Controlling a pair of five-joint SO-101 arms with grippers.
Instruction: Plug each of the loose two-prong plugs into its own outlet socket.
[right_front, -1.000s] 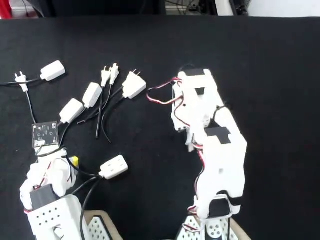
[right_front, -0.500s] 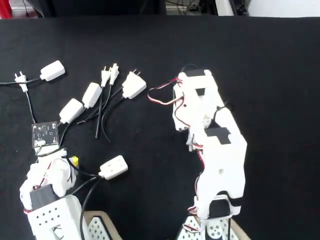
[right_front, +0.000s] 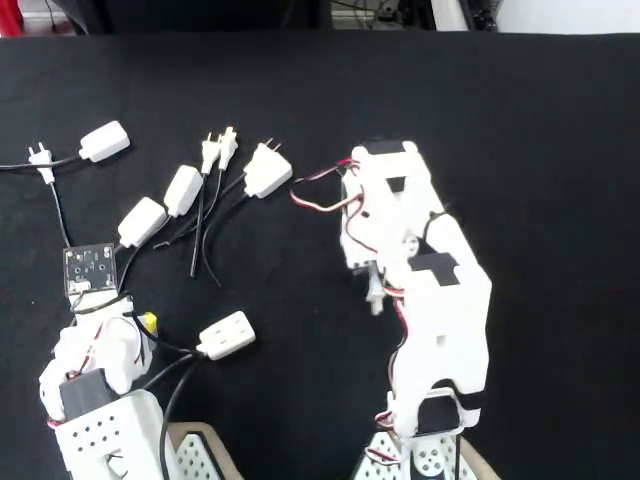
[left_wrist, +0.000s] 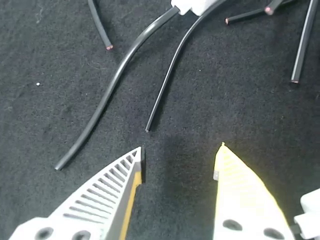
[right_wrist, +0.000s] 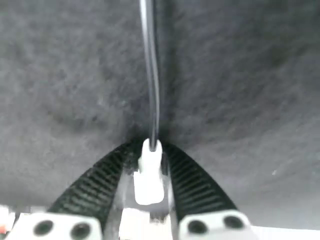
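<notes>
A plug (right_wrist: 149, 172) sits clamped between the right arm's fingers (right_wrist: 195, 190), its cord (right_wrist: 150, 75) running straight ahead over the counter (right_wrist: 240, 75), while two loose cords (left_wrist: 162, 85) end just ahead of the left arm's fingers (left_wrist: 100, 200).

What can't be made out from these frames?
High view: the right arm covers its own jaws.
Right wrist view: jaws shut on a white plug; its prongs are hidden between them, and its cord is cut off by the edge.
Left wrist view: a white piece is cut by the edge; plug or socket, cannot tell.
High view: slots on the white block show only as small dark marks.
</notes>
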